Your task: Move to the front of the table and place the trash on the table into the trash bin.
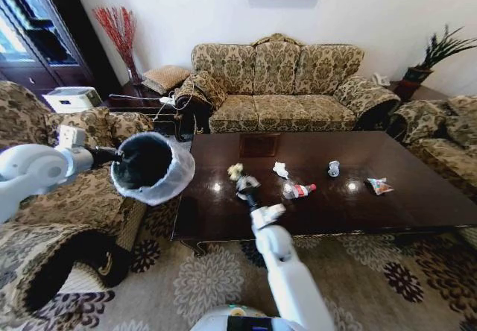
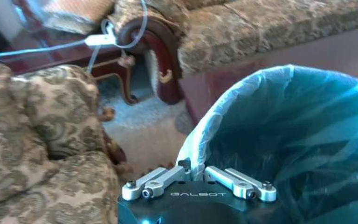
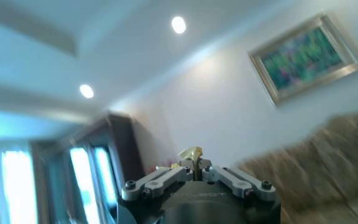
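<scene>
Rising from the near edge of the head view, the right arm stretches forward over the near left part of the table [image 1: 417,197], wrist tipped upward so that its camera looks at the far wall and ceiling. At its tip the right gripper [image 1: 240,176] is pinched closed on a yellowish scrap [image 3: 190,153], lifted clear of the glossy wood; that raised, upturned pose reads as a carry toward the bin, not a reach for more litter. Off to the left, the left gripper [image 2: 196,173] is clamped on the rim of the trash bin [image 1: 147,164], the translucent bag folded between its fingers, and the left arm reaches in from the left over the armchair [image 1: 82,189]. It holds the bin in the air, with its mouth turned upward, just beside the table's left end, presumably so the scrap has only a short way to travel. On the table to the right remain a crumpled white paper [image 1: 280,169], a clear bottle [image 1: 298,190] with a red label, a crushed cup [image 1: 334,168] and, farther right, a snack wrapper [image 1: 379,186]. Beyond the table stands a patterned sofa [image 1: 279,85].
</scene>
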Robot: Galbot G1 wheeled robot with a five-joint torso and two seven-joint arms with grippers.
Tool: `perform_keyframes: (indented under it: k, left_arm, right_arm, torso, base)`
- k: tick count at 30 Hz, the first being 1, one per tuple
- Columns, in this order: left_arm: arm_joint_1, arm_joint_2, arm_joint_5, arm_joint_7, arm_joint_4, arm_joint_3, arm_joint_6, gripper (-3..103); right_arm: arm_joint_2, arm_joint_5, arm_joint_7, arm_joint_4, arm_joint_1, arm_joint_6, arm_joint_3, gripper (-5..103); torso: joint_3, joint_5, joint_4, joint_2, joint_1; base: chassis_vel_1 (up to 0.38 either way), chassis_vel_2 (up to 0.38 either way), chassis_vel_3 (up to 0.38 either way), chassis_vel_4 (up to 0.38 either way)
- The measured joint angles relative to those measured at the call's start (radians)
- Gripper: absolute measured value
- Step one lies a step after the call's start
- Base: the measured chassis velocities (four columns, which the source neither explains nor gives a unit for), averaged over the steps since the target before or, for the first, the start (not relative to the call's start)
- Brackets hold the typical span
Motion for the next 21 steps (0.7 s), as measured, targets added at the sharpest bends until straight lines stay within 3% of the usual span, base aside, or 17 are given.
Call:
perform_keyframes:
  k: [3, 9, 13, 15, 20, 21]
  left_arm:
    - [0.007, 0.051, -0.046, -0.015, -0.031, 0.007, 0.011, 0]
    - [0.014, 0.094, -0.066, -0.045, -0.09, 0.011, 0.016, 0]
    - [0.012, 0.097, -0.074, -0.072, -0.149, 0.011, 0.018, 0]
    - [0.011, 0.09, -0.079, -0.099, -0.21, 0.011, 0.02, 0]
    - [0.013, 0.068, -0.076, -0.124, -0.251, 0.011, 0.02, 0]
    - [0.014, 0.059, -0.076, -0.128, -0.257, 0.011, 0.02, 0]
  right_arm:
    - [-0.049, 0.128, -0.056, 0.103, 0.04, -0.036, -0.019, 0]
    - [-0.098, 0.191, -0.079, 0.125, 0.093, -0.09, -0.142, 0]
    - [-0.091, 0.124, -0.075, 0.075, 0.14, -0.111, -0.232, 0]
    - [-0.059, 0.047, -0.033, 0.018, 0.194, -0.159, -0.317, 0]
    - [-0.023, -0.038, 0.002, -0.02, 0.229, -0.23, -0.38, -3]
    - [-0.015, -0.05, 0.0, -0.023, 0.23, -0.241, -0.384, 2]
  torso:
    - [0.0, -0.0002, -0.0001, 0.0, 0.0]
    - [0.0, -0.0003, 0.0, 0.0, 0.0]
    - [0.0, -0.0007, 0.0, 0.0, 0.0]
    - [0.0, -0.0006, 0.0001, 0.0, 0.0]
    - [0.0, -0.0007, 0.0002, 0.0, 0.0]
    - [0.0, -0.0008, 0.0002, 0.0, 0.0]
  base:
    - [0.0, 0.0, 0.0, 0.0]
    - [0.0, 0.0, 0.0, 0.0]
    - [0.0, 0.0, 0.0, 0.0]
    - [0.0, 0.0, 0.0, 0.0]
    - [0.0, 0.0, 0.0, 0.0]
    - [0.0, 0.0, 0.0, 0.0]
